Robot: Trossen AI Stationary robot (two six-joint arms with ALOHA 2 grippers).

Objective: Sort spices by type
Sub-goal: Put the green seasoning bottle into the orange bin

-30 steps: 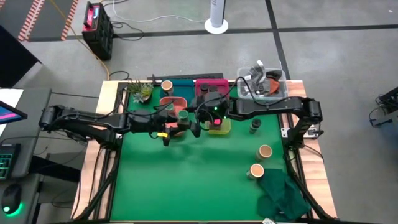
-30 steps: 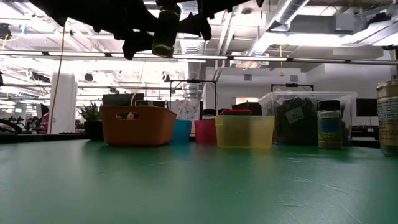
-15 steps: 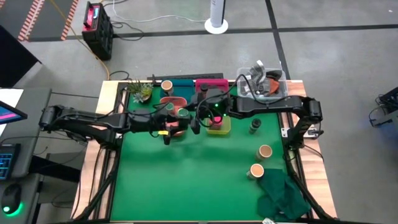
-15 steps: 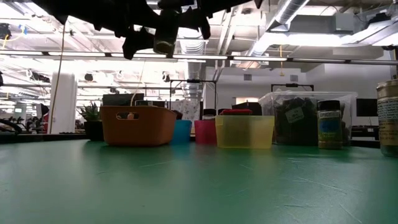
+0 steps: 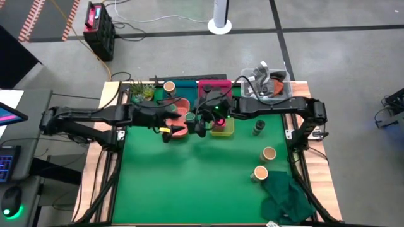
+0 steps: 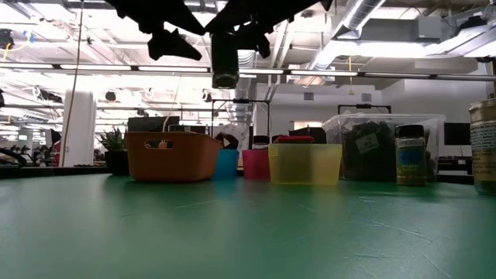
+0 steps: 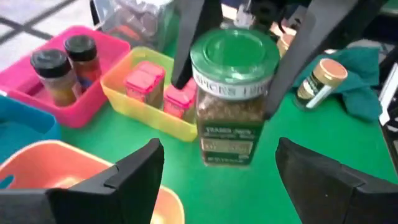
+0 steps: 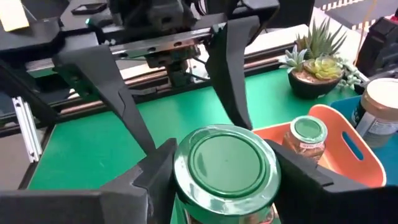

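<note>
Pinching one green-lidded jar in the right gripper above the orange tray holding one more, left gripper spread, then two pink boxes in the yellow tray, two black bottles in the pink tray.

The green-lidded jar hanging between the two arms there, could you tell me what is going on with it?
It is a mid-air handover above the trays. The right gripper is clamped on the green-lidded jar, while the left gripper stands open around it, no longer touching. Below sit the orange tray with another green-topped jar, the yellow tray and the pink tray. Three jars wait on the mat.
</note>
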